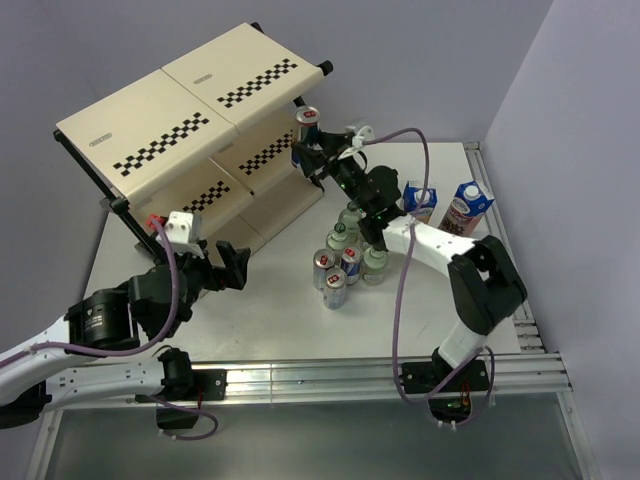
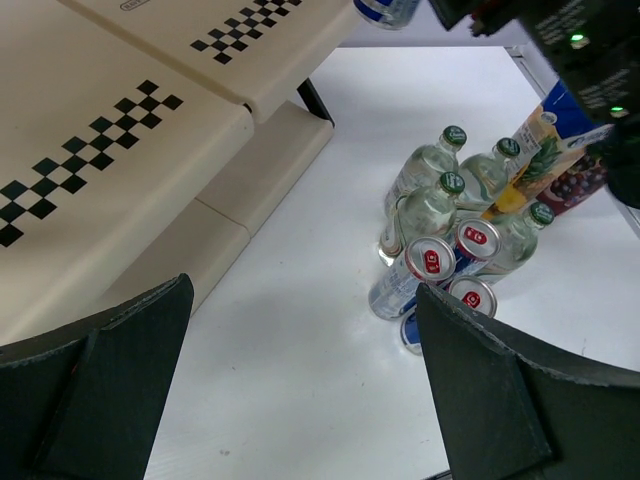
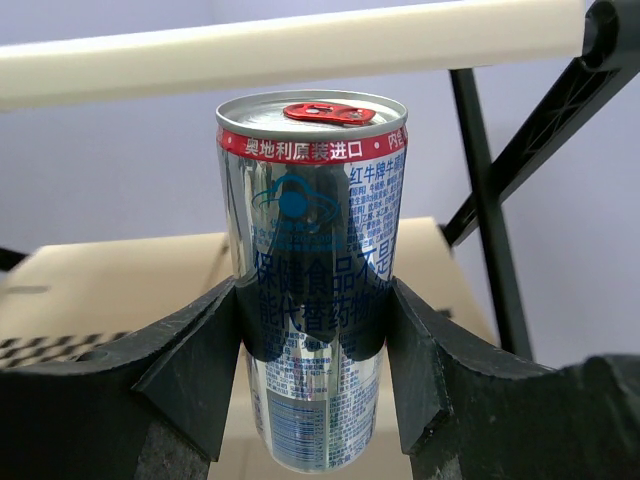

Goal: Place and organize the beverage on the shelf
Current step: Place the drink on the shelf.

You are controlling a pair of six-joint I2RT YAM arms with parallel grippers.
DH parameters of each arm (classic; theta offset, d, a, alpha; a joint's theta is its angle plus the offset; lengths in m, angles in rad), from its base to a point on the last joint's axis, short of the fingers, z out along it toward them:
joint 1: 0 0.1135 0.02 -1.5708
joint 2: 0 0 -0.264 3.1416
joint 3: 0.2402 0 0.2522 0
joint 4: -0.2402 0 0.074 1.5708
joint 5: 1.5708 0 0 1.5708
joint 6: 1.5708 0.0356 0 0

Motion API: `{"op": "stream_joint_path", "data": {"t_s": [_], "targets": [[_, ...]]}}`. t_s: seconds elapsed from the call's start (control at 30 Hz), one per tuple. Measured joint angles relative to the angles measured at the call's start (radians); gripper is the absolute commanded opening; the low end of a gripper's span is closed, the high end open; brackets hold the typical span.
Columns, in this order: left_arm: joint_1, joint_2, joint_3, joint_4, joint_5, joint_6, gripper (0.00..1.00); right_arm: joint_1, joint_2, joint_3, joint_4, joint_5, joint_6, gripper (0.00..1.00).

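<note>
While the right gripper (image 3: 312, 345) is clamped on one upright can (image 3: 312, 190), long axis vertical, the shelf (image 1: 180, 110) lies just beyond it; left gripper (image 1: 215, 262): fingers parted, empty, farther off.

Robotics lab: two cabled robot arms (image 1: 478, 285) bolted to a white desk (image 1: 270, 325) edged with aluminium rails (image 1: 330, 376), between bare lilac walls (image 1: 565, 110).

A white table (image 1: 270, 320) stands in a corner of plain lavender walls (image 1: 420, 60), evenly lit, with aluminium rails (image 1: 350, 372) along its near and right edges.
</note>
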Motion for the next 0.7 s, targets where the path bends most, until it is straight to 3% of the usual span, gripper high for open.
{"op": "stream_joint_path", "data": {"t_s": [0.7], "targets": [[0.000, -0.058, -0.015, 0.001, 0.000, 0.014, 1.00, -0.035, 0.360, 0.368, -0.009, -0.052, -0.042, 0.00]]}}
